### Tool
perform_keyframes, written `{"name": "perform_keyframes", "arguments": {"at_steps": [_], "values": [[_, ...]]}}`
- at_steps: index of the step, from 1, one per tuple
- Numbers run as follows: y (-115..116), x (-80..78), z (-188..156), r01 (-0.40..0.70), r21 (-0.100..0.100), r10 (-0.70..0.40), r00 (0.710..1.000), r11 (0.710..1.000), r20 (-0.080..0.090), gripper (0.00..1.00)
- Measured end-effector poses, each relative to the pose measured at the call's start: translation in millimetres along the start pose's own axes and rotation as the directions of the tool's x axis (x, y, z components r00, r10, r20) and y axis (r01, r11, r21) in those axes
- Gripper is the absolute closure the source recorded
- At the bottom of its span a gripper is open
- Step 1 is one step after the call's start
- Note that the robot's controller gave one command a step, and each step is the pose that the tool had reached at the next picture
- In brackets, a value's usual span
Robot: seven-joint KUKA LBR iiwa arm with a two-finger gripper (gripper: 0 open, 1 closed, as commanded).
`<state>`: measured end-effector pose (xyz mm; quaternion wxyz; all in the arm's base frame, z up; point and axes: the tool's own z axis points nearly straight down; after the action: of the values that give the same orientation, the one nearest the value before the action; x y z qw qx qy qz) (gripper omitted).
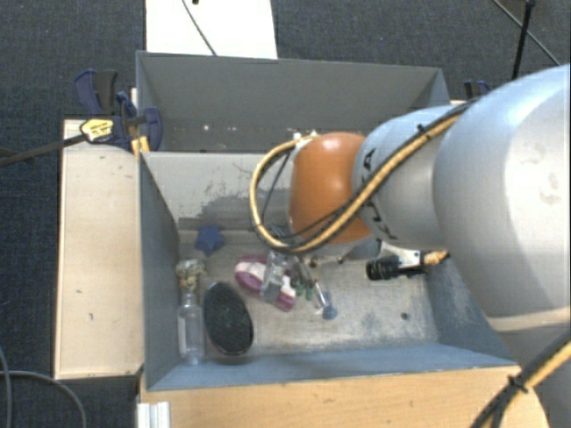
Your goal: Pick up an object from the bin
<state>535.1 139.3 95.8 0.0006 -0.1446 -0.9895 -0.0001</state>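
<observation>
Gripper [291, 282] hangs at the pink object [251, 275], just up and right of the black oval brush [227, 320]. Open or clamped? Cannot tell. Best play, I'd say: centre on the pink piece, stay clear of the brush.

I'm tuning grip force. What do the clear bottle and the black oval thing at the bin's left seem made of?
The small clear bottle looks like glossy transparent plastic, possibly glass: it is see-through with pale highlights. The black oval brush-like thing looks matte, probably plastic or rubber, with a finely dotted surface.
</observation>
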Motion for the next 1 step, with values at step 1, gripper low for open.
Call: {"name": "perform_keyframes", "arguments": {"at_steps": [1], "values": [[7.0,-5.0,16.8,-0.123,0.006,0.123,0.992,0.992,-0.019,1.0]]}}
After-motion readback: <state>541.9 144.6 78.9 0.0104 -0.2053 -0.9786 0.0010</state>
